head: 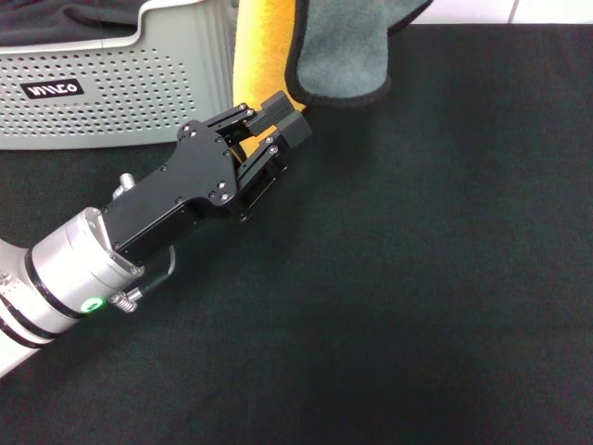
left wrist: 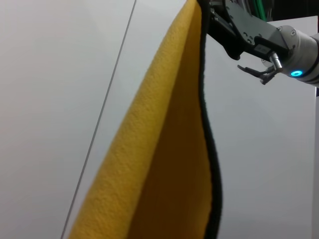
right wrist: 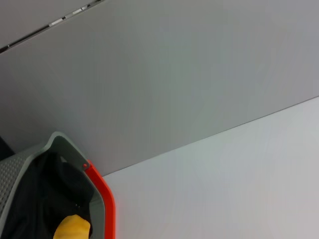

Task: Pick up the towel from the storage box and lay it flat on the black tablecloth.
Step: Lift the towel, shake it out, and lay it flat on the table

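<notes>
The towel hangs in the air at the far edge of the head view, yellow-orange face on one side and grey-teal face on the other, with black stitched edging along its curved lower hem. It is off the cloth below and outside the storage box. In the left wrist view the towel falls as a long yellow-orange sheet with the black edging down one side, and its upper end meets a black gripper with a blue light at the top of that view. That is the right gripper; it appears to have the towel's upper corner; its fingers are shut.

The left gripper sits just under the yellow-orange fold, its 2 black fingers reaching up to the towel's lower edge. The fingertips stand slightly apart, and whether they pinch the hem cannot be made out.

To the side of this gripper, the storage box rests on the black tablecloth, showing its perforated side and small black label. A dark cloth lies inside it. The right wrist view shows the box rim with an orange-red strip beside it.
</notes>
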Robot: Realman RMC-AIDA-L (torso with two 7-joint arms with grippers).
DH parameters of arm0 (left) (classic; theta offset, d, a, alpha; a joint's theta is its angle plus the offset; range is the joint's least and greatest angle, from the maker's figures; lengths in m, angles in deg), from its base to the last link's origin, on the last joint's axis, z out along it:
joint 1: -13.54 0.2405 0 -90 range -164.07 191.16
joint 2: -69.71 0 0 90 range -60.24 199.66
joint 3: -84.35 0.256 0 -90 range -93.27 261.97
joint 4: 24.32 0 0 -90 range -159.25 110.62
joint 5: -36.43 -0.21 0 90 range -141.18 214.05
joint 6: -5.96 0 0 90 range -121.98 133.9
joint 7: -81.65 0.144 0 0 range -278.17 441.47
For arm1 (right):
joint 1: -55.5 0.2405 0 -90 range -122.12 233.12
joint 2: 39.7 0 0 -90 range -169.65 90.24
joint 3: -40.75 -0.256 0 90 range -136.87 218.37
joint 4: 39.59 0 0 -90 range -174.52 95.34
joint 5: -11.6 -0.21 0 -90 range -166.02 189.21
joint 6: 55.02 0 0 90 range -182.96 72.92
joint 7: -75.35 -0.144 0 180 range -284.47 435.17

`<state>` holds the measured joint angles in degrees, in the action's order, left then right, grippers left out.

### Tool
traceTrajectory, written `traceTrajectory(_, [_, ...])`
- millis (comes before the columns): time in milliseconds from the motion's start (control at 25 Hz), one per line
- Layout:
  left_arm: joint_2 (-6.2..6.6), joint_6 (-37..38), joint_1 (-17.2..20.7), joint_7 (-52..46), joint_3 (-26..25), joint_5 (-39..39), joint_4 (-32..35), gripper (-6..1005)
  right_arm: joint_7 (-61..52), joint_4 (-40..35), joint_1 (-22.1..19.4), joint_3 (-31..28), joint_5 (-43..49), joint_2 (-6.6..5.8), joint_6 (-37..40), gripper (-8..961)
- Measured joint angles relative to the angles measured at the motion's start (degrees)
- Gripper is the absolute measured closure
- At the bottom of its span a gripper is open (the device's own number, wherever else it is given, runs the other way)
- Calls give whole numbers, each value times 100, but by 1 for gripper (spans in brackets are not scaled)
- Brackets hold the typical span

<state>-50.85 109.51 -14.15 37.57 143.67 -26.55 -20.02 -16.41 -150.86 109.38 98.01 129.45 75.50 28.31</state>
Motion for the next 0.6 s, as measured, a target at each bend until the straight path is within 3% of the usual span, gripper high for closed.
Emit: traceTrajectory(600, [-20,77,30,47,-52,233,-8,724,-33,0,75,176,65,11,-103,952])
